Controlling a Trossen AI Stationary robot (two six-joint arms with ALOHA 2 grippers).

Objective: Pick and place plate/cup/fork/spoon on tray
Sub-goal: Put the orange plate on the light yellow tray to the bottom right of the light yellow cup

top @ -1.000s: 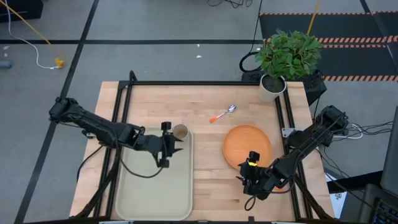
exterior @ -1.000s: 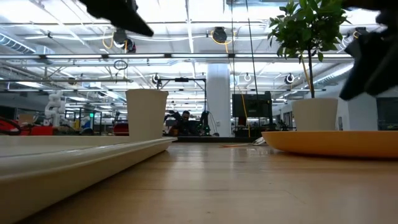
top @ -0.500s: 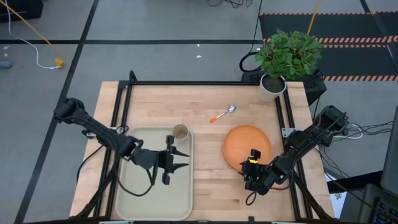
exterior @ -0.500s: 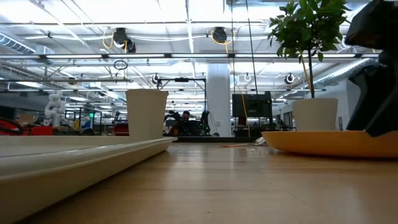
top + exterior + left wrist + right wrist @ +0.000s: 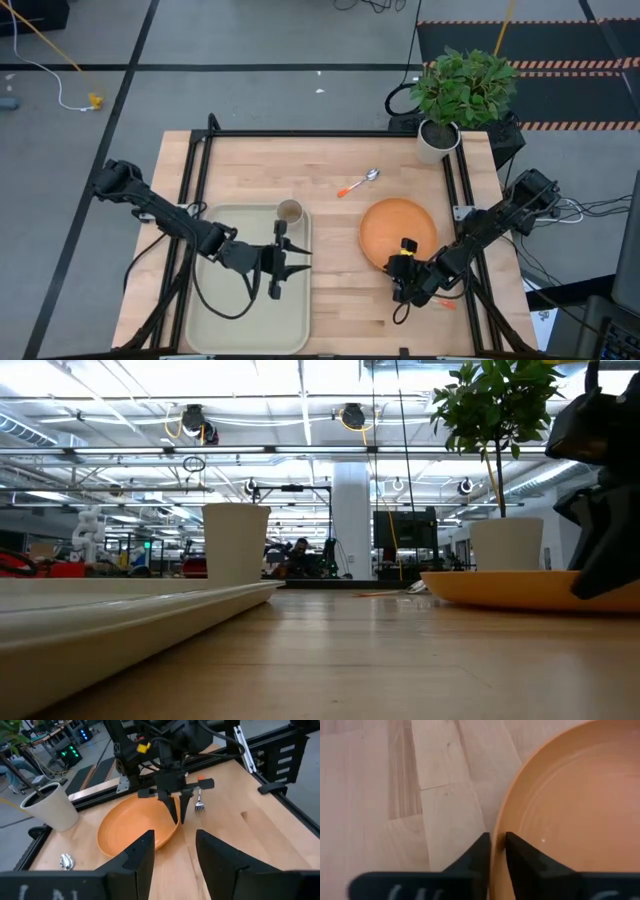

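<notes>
Orange plate lies on the surface at 3 o'clock from the tray; our right claw, fingers nearly together astride its rim, should clamp squarely before lifting, while our left claw hangs spread over the tray.

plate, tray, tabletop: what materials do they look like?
Plate: probably plastic, matte orange, uniform colour with faint moulded rings.
Tray: likely plastic, pale beige-green, smooth with rounded moulded rim.
Tabletop: light wood planks, visible grain and seams.
</notes>
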